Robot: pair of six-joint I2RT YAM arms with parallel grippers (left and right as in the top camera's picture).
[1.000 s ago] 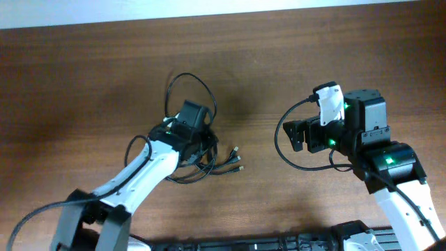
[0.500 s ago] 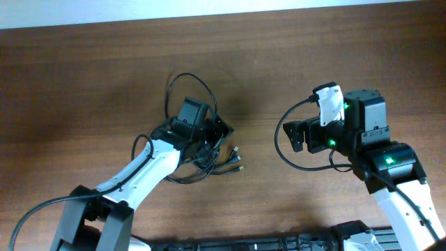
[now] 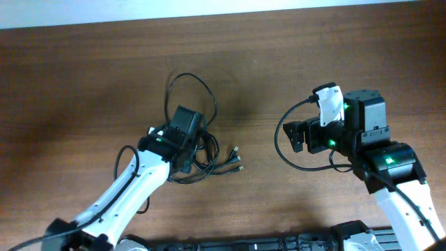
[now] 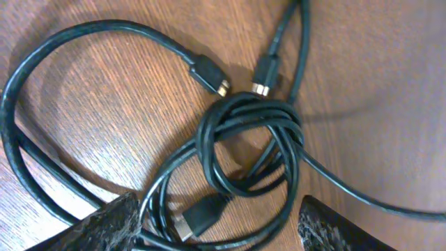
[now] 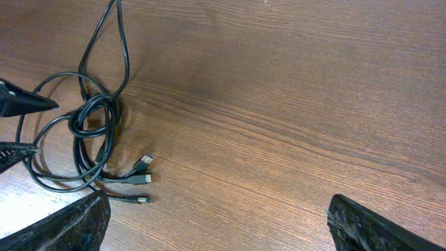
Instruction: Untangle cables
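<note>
The cables (image 4: pixel 251 139) are thin black cords wound into a tight knot on the wooden table, with loose loops and small metal-tipped plugs (image 4: pixel 209 73) spreading from it. From overhead the bundle (image 3: pixel 205 150) lies left of centre, with one big loop (image 3: pixel 188 87) reaching toward the far side. My left gripper (image 4: pixel 219 233) hovers over the bundle, open, with a few strands and a plug lying loose between its fingers (image 4: pixel 104 226). My right gripper (image 5: pixel 219 230) is open and empty over bare wood, well to the right of the cables (image 5: pixel 90 139).
Three plug ends (image 3: pixel 238 159) fan out to the right of the bundle. The thick black wire (image 3: pixel 282 143) looping beside the right arm belongs to the robot. The table's far edge (image 3: pixel 223 10) meets a pale wall.
The left gripper has opened and drawn back a little to the lower left, still over the knot. The cables lie about where they were. The right arm has not moved.
</note>
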